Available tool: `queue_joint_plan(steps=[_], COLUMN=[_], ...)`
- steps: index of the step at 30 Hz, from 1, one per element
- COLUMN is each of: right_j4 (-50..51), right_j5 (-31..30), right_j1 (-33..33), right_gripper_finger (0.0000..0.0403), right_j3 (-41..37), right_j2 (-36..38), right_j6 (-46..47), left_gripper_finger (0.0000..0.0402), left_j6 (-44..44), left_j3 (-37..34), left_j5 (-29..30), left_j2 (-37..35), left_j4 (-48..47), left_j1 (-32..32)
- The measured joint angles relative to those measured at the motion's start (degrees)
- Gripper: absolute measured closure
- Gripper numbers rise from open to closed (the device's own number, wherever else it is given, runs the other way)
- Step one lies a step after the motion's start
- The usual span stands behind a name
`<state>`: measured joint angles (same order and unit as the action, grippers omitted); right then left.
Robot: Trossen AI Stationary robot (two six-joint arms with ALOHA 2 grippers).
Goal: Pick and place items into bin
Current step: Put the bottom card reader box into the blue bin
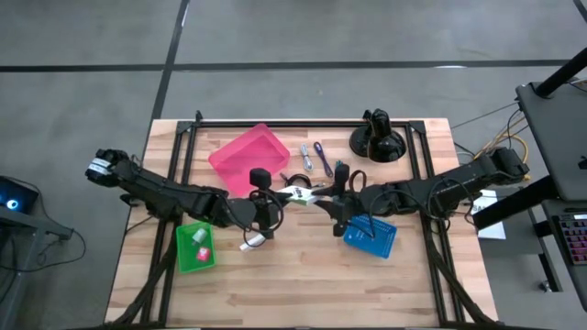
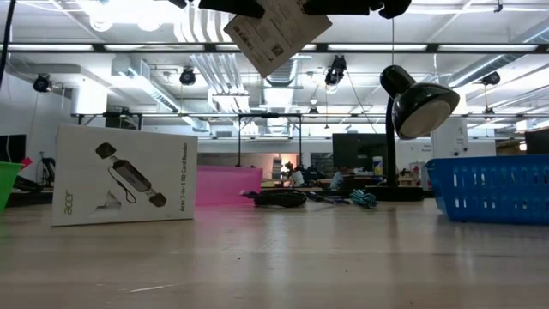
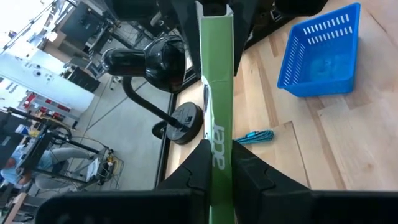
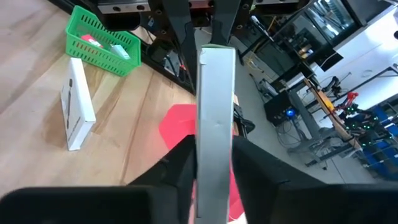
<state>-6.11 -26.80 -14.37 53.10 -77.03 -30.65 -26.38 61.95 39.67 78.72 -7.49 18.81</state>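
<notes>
High view: a white-and-green box (image 1: 296, 193) is pinched at opposite ends by left gripper (image 1: 275, 194) and right gripper (image 1: 323, 196).

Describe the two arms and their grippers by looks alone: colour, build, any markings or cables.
Both arms are dark, nearly black, built of slim jointed segments. The left arm has a pale band near its base end. The right arm shows no such band. The left gripper and the right gripper each have two flat, dark fingers. Loose black cables can be made out on both arms.
</notes>
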Motion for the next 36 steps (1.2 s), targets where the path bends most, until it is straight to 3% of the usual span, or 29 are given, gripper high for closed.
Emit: queue_joint_plan(steps=[5, 11, 21, 27, 36], right_j4=[0.2, 5.4, 17.6, 27.7, 45.5], right_j5=[0.0, -0.2, -0.9, -6.1, -6.5], right_j1=[0.0, 0.0, 0.0, 0.0, -1.1], right_gripper_finger=[0.0363, 0.0363, 0.0363, 0.0363, 0.0363], right_j3=[0.2, 2.6, 8.3, 12.1, 17.8], right_j2=[0.0, 0.0, 0.0, 0.0, 0.0], right_j6=[-0.3, 1.4, 12.1, 20.4, 36.9], left_gripper_finger=[0.0332, 0.0277, 0.0261, 0.0261, 0.026], left_j6=[0.0, 0.1, 3.1, 6.5, 6.7], left_j3=[0.0, 0.0, -1.7, -9.1, -24.2], left_j5=[-0.1, -0.3, -0.3, -2.3, -4.4], left_j2=[0.0, 0.0, -4.3, -11.7, -24.3], left_j4=[0.0, -0.2, -1.5, 0.6, 16.6], left_j1=[0.0, 0.0, -0.1, -0.1, -0.1])
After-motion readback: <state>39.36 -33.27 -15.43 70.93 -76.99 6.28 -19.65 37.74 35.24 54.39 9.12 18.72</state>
